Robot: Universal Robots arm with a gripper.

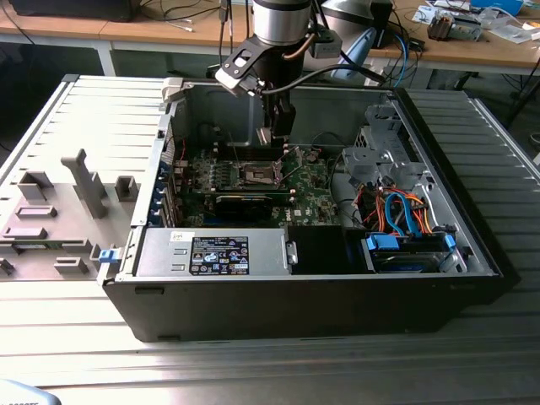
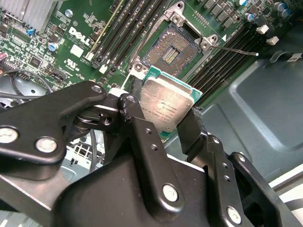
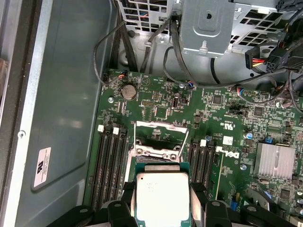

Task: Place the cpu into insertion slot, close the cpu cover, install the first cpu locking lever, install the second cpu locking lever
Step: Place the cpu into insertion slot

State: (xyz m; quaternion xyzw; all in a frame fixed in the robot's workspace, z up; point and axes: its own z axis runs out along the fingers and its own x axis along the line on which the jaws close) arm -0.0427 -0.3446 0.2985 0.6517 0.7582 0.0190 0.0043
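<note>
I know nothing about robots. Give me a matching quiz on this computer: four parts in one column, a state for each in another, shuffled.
Parts:
1 cpu
2 socket
3 lever
4 heatsink

States:
a empty, contacts bare
b silver fins
c clamped in the gripper
d thin rod sticking out beside the socket

Pairs: 1-c, 2-a, 3-d, 4-b

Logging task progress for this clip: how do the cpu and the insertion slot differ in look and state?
The cpu has a pale silver-grey metal top with a green edge; the insertion slot is dark with a gold-toned patch at its centre. The cpu is clamped in the gripper, off the motherboard; the insertion slot sits on it, uncovered and empty. Both are square.
</note>
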